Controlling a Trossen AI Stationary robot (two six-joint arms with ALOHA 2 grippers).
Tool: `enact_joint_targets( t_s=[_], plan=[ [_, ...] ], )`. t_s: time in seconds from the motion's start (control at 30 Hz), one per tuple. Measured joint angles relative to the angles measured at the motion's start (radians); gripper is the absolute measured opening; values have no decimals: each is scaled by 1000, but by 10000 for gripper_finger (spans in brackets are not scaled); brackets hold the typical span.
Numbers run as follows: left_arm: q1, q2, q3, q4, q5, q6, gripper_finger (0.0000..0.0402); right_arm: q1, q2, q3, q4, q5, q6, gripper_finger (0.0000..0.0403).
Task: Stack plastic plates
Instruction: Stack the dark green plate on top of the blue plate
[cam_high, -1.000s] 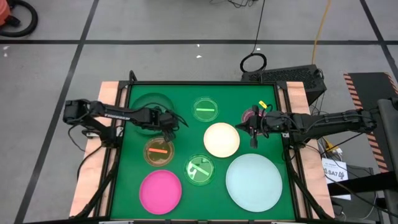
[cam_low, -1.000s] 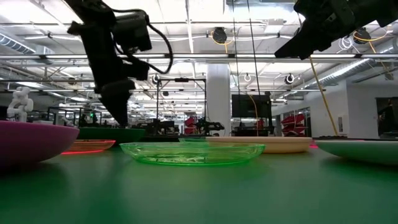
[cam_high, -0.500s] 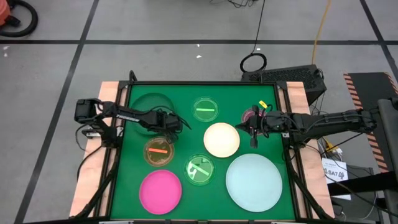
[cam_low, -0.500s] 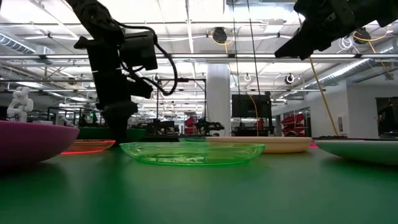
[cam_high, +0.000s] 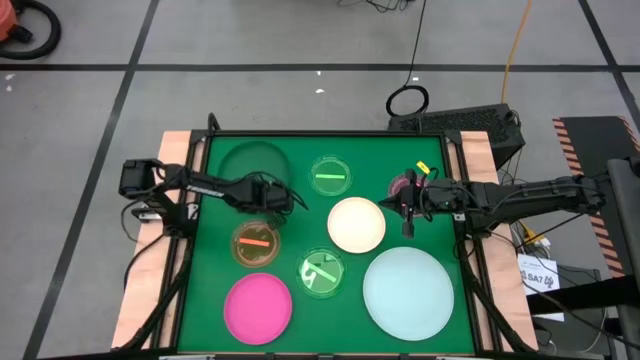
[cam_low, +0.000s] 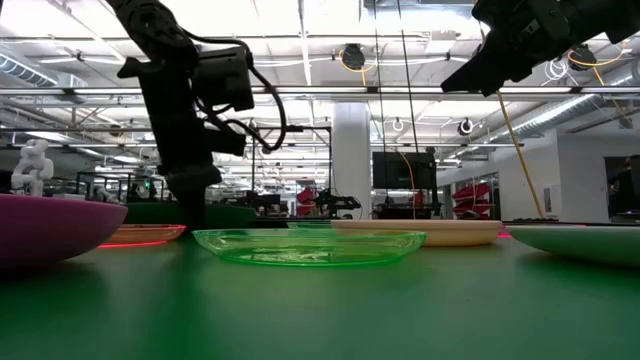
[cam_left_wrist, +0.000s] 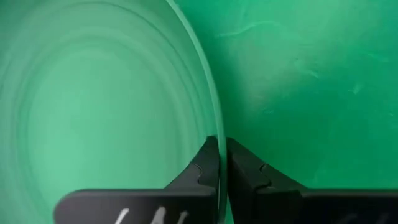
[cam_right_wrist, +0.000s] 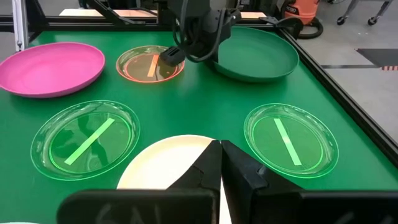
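Note:
A large dark green plate (cam_high: 245, 162) lies at the table's far left, and my left gripper (cam_high: 273, 199) is shut on its rim. A small orange plate (cam_high: 255, 243), a medium pink plate (cam_high: 258, 305), two small green plates (cam_high: 330, 175) (cam_high: 320, 272), a cream plate (cam_high: 356, 224) and a large pale blue plate (cam_high: 407, 290) lie apart on the green mat. My right gripper (cam_high: 403, 210) hangs shut and empty above the mat, between the cream plate and a small pink plate (cam_high: 401, 184). My left gripper has the dark green plate's rim (cam_left_wrist: 214, 121) pinched between its two fingers, one inside the plate and one outside, on the side nearest the orange plate. The fingers come from above, pointing down. The plate's bottom stays on the mat (cam_right_wrist: 255, 59).
Wooden strips (cam_high: 178, 150) border the mat on both sides. Bare mat shows between the plates and along the far edge. The low view looks past a small green plate (cam_low: 308, 245) into a room with lights and racks.
My left gripper has come down onto the dark green plate's rim, shifting a little toward the table's right, and has shut on it. My right gripper has kept still.

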Motion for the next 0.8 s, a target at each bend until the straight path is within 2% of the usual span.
enact_joint_targets(
  t_s=[0.13, 0.3, 0.5, 0.8],
  plan=[
    [-26, 1, 16, -19, -3, 16, 12, 0, 0, 0, 0, 0, 0, 4],
    [-74, 2, 97, -106, -27, 53, 12, 0, 0, 0, 0, 1, 0, 4],
    [-126, 2, 255, -205, -74, 134, 12, 0, 0, 0, 0, 1, 2, 4],
    [-181, 2, 544, -341, -84, 369, 12, 3, -14, 0, 0, 1, 91, 4]
  ],
)
